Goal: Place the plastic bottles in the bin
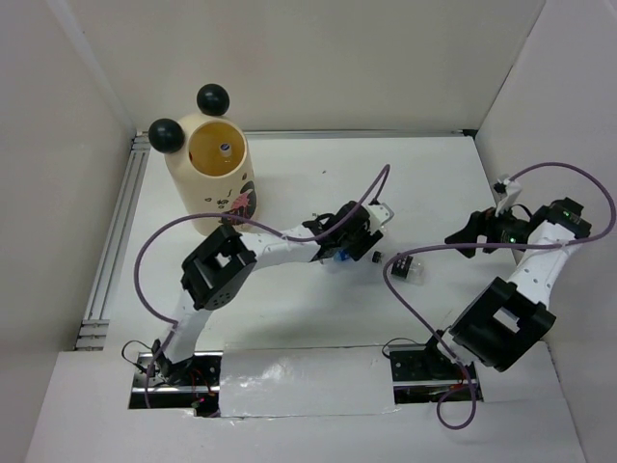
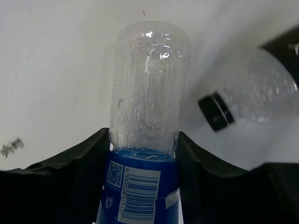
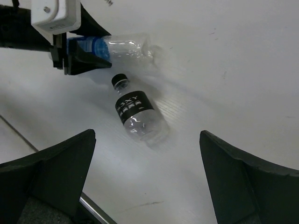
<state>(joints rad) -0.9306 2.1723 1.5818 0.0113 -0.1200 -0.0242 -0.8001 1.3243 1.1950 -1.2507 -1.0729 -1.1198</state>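
Observation:
My left gripper [image 1: 353, 245] is shut on a clear bottle with a blue label [image 2: 147, 116], its fingers [image 2: 79, 168] pressing both sides of the label, low over the table's middle. This bottle also shows in the right wrist view [image 3: 124, 46]. A clear bottle with a black label and black cap [image 1: 405, 267] lies on the table just to its right, seen too in the left wrist view [image 2: 252, 102] and the right wrist view [image 3: 138, 114]. My right gripper [image 1: 472, 231] is open and empty, right of that bottle. The cream bin [image 1: 207, 178] stands at the far left with a bottle cap visible inside.
White walls enclose the table on the left, back and right. A metal rail [image 1: 116, 241] runs along the left edge. Purple cables loop above both arms.

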